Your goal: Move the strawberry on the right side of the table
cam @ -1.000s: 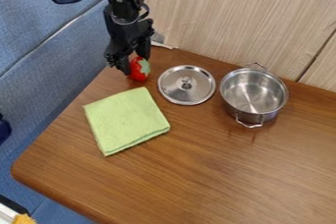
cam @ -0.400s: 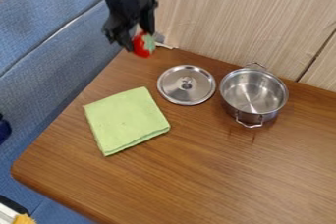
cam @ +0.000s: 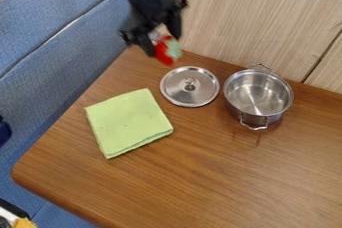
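Hanging strawberry [cam: 163,54], claw [cam: 164,46] clamped on it, green cap [cam: 174,49] facing right, long axis unclear

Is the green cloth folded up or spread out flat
Folded: the cloth lies as a small, neat, squarish pad, with stacked layers showing along its lower edge.

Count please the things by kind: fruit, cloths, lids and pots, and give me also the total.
Fruit: 1, the red strawberry
Cloths: 1, the green cloth
Lids: 1, the metal lid
Pots: 1, the metal pot
Total: 4
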You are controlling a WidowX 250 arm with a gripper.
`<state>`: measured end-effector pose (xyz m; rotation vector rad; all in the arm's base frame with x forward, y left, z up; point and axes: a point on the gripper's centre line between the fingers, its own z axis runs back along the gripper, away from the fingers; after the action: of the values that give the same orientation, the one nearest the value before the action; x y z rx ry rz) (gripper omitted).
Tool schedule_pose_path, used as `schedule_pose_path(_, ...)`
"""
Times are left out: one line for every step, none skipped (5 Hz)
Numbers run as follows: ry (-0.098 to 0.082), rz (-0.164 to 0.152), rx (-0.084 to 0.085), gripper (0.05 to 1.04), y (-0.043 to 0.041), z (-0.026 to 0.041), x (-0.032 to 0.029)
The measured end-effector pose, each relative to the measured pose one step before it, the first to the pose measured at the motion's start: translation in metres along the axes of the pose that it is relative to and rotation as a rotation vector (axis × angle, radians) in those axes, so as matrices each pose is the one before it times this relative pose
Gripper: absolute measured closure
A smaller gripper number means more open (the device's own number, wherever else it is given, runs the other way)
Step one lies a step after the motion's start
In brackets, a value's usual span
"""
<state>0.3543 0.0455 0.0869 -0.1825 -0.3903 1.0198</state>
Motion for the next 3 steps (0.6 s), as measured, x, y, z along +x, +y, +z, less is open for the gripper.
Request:
schedule_pose_path(0.0591, -0.1217, -0.0155, 0.38, -0.00169, 0.00354, -0.04546)
schedule_pose_path(0.0638, -0.1482, -0.0161, 0.38, -0.01302, -0.00482, -0.04683)
schedule_pose_path(0.0213, -0.1117, -0.0225, 0.38, -0.01482, -0.00644, -0.03094)
